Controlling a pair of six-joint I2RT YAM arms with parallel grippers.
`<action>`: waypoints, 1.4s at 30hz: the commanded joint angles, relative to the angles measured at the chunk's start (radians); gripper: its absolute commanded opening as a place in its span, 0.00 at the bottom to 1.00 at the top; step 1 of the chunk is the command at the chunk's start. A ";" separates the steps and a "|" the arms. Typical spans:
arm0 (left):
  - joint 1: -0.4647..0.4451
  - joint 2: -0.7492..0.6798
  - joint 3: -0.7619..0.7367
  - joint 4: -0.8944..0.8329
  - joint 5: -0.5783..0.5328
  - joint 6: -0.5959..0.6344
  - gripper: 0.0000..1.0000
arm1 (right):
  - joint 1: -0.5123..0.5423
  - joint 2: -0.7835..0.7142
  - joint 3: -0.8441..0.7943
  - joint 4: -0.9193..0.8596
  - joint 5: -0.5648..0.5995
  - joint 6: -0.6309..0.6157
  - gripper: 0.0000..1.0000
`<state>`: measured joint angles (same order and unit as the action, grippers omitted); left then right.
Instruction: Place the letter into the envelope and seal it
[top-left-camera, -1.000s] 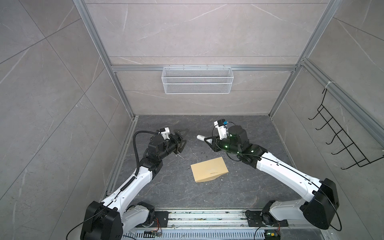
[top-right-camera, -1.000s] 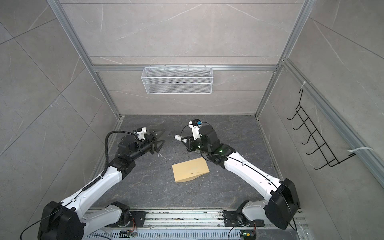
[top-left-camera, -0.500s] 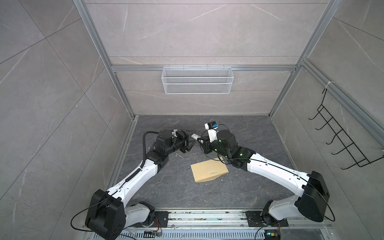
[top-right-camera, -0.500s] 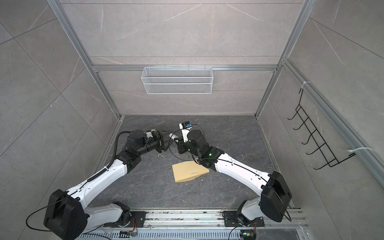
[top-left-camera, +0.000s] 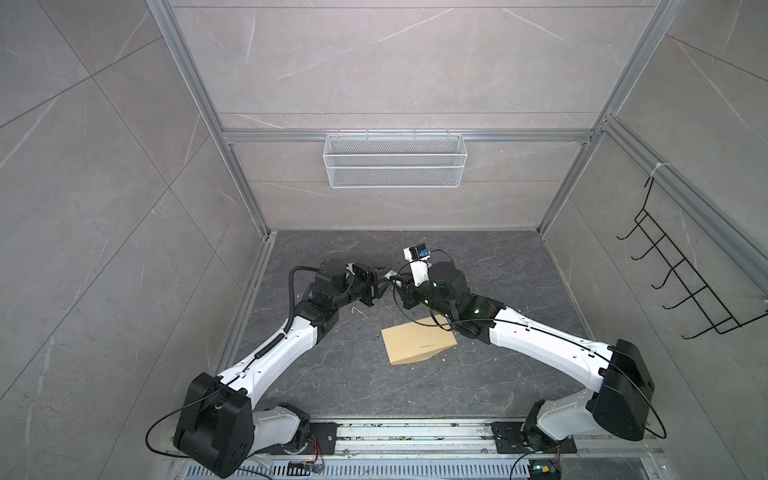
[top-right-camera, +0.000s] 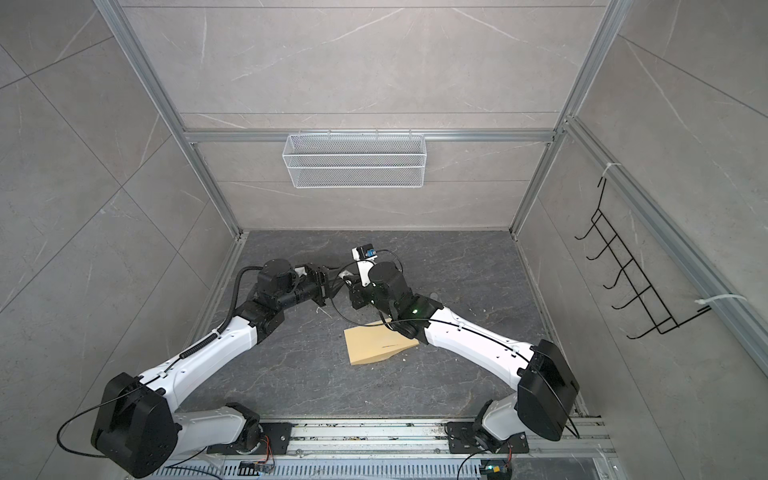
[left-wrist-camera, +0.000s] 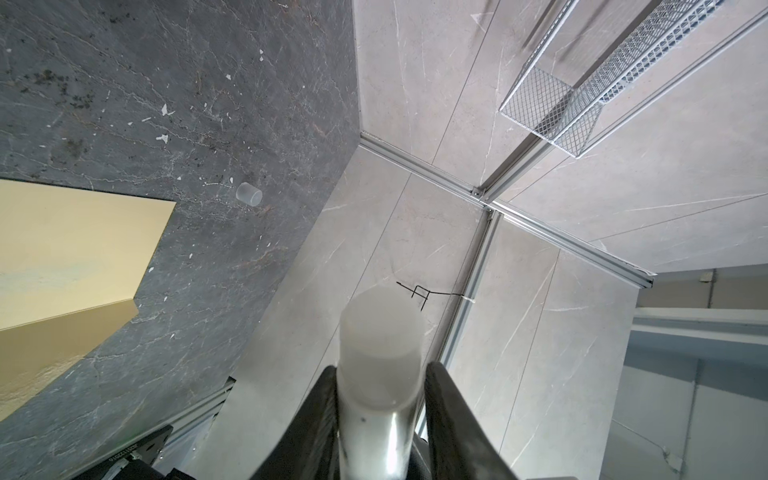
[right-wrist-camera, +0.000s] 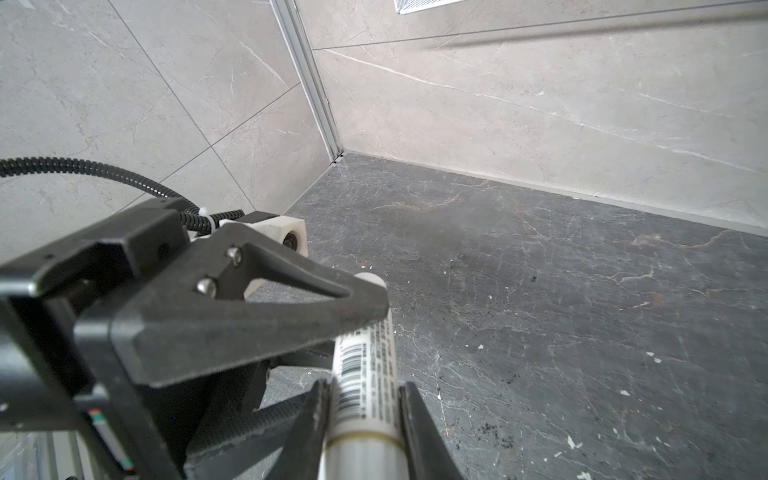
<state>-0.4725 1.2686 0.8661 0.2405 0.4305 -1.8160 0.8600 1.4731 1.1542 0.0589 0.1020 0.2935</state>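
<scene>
my right gripper (right-wrist-camera: 365, 385) clamps the glue stick (right-wrist-camera: 368, 353); my left gripper (left-wrist-camera: 380, 368) is closing on its other end. the envelope (top-left-camera: 415, 345) lies flat on the table (top-left-camera: 332, 374), well apart from both.

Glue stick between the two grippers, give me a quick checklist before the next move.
1. The right gripper clamps the glue stick: ok.
2. The left gripper grips its far end: cannot tell; its fingers flank it closely.
3. Stick held clear of the table: ok.
4. The envelope lies on the table, free of both grippers: ok.
5. The letter is inside: cannot tell, none in view.
6. The loose clear cap lies apart from the envelope: ok.
</scene>
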 joint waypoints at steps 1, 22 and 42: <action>-0.002 0.010 0.028 0.064 0.036 -0.032 0.33 | 0.012 0.017 0.037 0.030 0.015 -0.020 0.00; -0.002 0.034 0.040 0.094 0.050 -0.010 0.00 | 0.026 0.027 0.037 0.022 0.021 -0.041 0.00; 0.018 -0.070 0.040 0.192 0.063 1.008 0.00 | 0.022 -0.306 -0.098 -0.036 -0.018 -0.090 0.97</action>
<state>-0.4572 1.2507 0.8749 0.3546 0.4519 -1.1278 0.8818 1.2194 1.0985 0.0494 0.0925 0.2237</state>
